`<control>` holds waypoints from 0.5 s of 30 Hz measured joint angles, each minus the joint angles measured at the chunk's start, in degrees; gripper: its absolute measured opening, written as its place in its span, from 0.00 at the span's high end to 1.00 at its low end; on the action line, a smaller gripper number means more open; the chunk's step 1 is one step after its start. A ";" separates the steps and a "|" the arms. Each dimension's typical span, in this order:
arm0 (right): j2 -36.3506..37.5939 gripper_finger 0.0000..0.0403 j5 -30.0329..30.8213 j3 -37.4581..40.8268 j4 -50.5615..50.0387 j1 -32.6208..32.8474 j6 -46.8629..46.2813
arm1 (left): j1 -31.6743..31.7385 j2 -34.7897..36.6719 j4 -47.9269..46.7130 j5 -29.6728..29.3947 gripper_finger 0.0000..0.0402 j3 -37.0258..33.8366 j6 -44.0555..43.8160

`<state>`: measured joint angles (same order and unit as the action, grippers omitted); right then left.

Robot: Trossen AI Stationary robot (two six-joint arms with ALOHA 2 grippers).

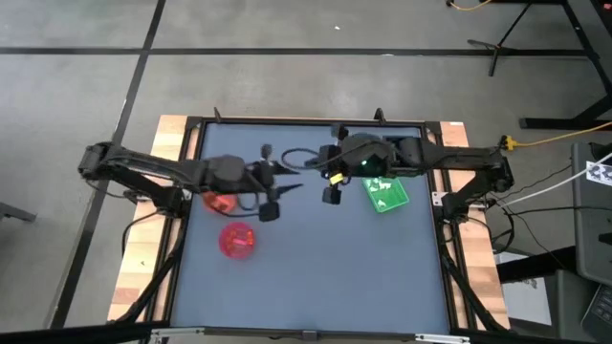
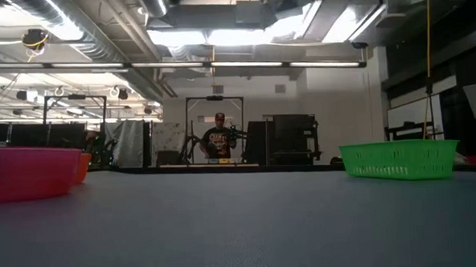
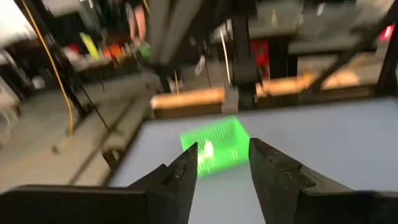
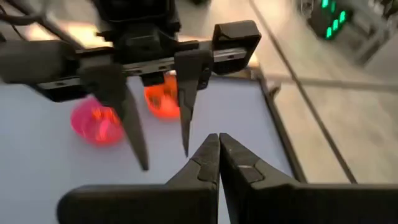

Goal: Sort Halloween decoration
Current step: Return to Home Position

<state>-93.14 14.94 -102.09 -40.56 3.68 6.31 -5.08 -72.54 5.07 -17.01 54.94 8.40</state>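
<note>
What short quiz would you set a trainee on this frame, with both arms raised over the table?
1. True or false: the left gripper is shut on a piece.
2. Which container stands on the right arm's side of the table? A the green tray; B the pink bowl; C the orange bowl.
3. Fill in: the fingers of the right gripper are ____.

Key: 1 false, as its fingers are apart with nothing between them; 2 A; 3 shut.
</note>
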 joint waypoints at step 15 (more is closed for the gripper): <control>8.07 0.98 -10.53 -11.46 -9.88 0.05 2.17 | -0.63 29.04 -21.19 -8.40 0.95 0.02 2.74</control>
<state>-85.07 4.40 -113.55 -50.44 3.73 8.49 -5.72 -43.50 -16.12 -25.41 54.96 11.13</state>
